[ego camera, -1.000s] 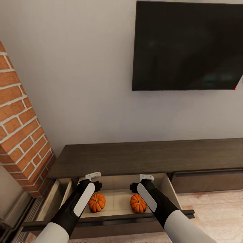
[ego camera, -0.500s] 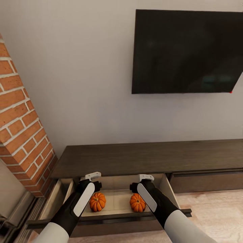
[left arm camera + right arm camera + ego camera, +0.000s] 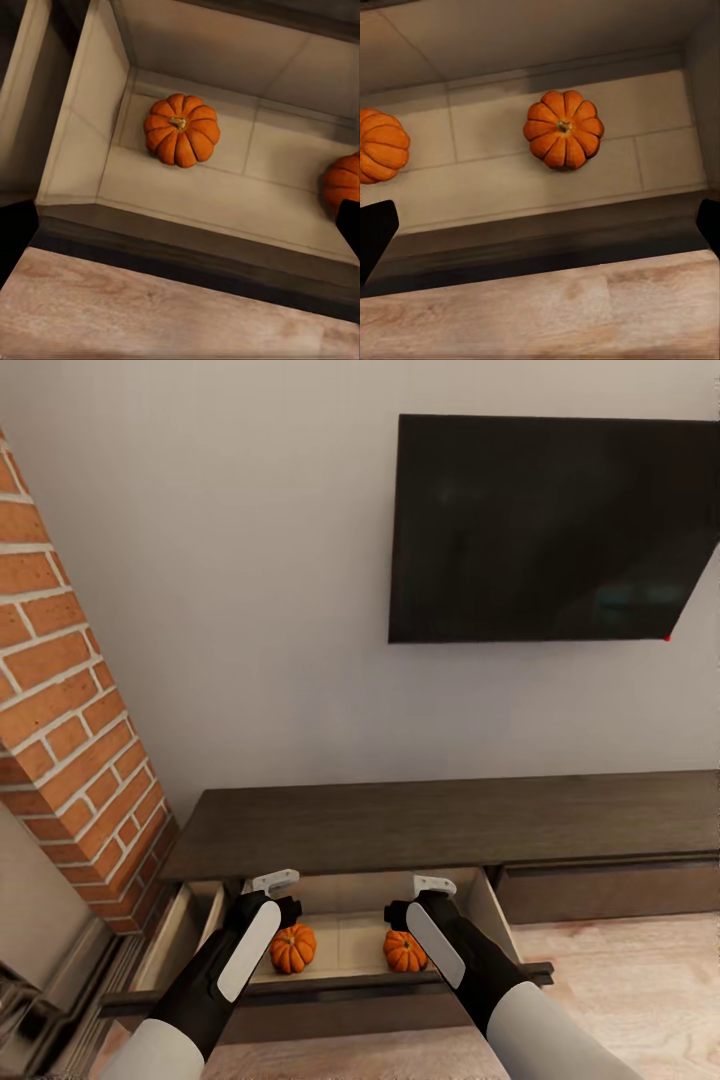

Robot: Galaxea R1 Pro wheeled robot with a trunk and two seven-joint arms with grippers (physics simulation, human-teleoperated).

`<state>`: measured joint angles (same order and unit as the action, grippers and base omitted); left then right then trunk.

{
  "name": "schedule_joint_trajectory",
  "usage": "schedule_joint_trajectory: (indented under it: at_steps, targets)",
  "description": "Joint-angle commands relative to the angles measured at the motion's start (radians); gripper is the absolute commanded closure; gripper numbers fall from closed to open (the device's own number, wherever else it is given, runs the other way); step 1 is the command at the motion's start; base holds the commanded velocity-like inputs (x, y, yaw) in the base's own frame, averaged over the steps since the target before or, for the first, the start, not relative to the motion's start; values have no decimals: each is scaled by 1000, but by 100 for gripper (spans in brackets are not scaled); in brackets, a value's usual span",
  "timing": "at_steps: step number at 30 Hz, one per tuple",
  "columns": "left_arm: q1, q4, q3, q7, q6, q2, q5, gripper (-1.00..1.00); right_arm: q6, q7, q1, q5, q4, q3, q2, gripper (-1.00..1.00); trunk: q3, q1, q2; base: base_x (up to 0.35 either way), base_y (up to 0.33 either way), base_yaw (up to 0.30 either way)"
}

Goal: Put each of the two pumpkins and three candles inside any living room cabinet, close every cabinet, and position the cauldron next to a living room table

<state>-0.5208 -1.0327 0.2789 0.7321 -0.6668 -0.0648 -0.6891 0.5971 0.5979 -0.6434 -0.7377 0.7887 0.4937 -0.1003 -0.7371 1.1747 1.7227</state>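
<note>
The cabinet is seen under a wall-mounted TV, beside a brick column. One drawer is pulled out – pale inside, dark front edge nearest the robot. Both pumpkins are lying on its floor, well apart: left pumpkin, right pumpkin.

The left gripper and right gripper are held above the drawer, nothing pinched; jaw spread cannot be told.

Judged step: candles are not in view, so the drawer is best left open for them. If shut, the front should be pushed squarely with both arms – pumpkins may roll.
</note>
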Motion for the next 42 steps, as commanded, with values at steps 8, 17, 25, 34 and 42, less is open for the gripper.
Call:
schedule_joint_trajectory:
  at_steps: [8, 17, 25, 34, 42]
  targets:
    - [-1, -1, 2, 11, 0, 0, -10, -100, 1, 10, -1, -9, 1, 4, 1, -100, 21, -27, -49, -238, 0, 0]
    - [-1, -3, 2, 10, 0, 0, -10, -100, 1, 10, -1, -9, 2, 4, 1, -100, 21, -27, -49, -304, 0, 0]
    - [-1, -4, 2, 10, 0, 0, -10, -100, 1, 10, -1, -9, 3, 4, 1, -100, 21, -27, -49, -177, 0, 0]
    - [-1, -4, 2, 10, 0, -1, -10, -100, 1, 10, -1, -10, 5, 5, 1, -100, 21, -27, -49, -38, 0, 0]
    - [-1, -4, 3, 10, 0, 0, -10, -100, 1, 10, -1, -11, 6, 4, 1, -100, 21, -27, -49, -227, 0, 0]
